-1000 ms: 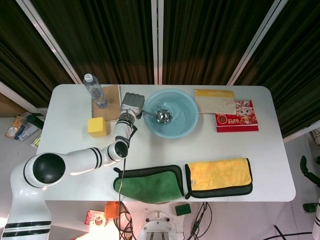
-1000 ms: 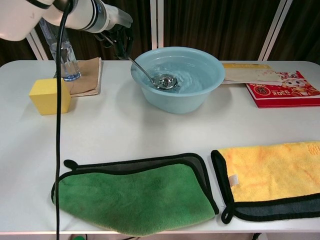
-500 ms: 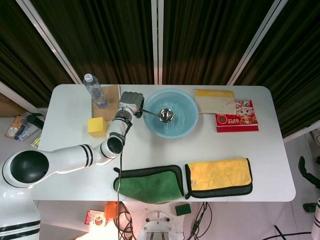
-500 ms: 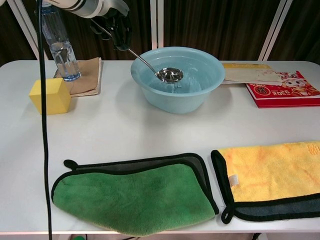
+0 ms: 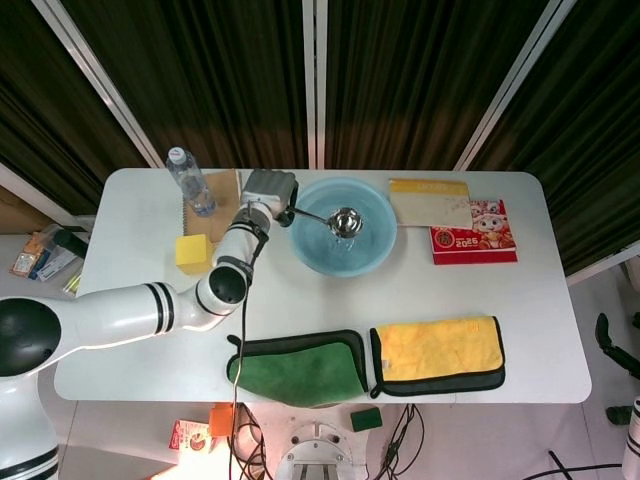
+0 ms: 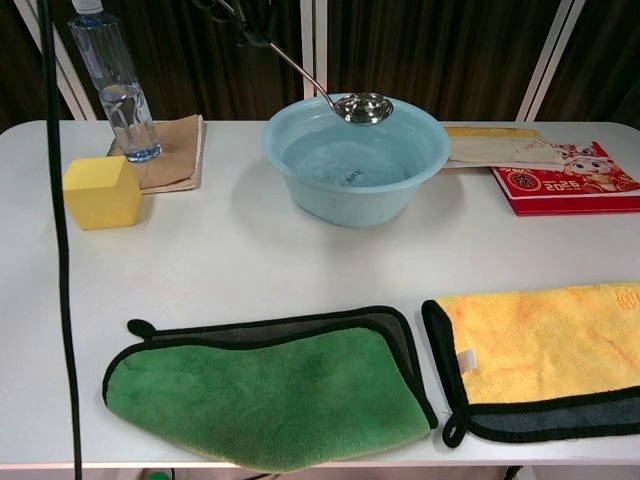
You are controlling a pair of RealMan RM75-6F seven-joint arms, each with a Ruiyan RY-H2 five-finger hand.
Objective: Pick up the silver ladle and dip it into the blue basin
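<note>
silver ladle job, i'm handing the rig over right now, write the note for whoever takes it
Left robot hand: holds the long handle of the silver metal ladle, at the left rim of the round light blue plastic basin.
Right robot hand: partly in view at the right edge, off the table.
Ladle: bowl upright, lifted above the water, about level with the basin's far rim; a second ago it sat down in the water.
Done: pick-up and dip.
Left: probably nothing but setting the ladle down; bare white table in front of the basin looks free. Mind the clear plastic water bottle and yellow foam cube to the left.
</note>
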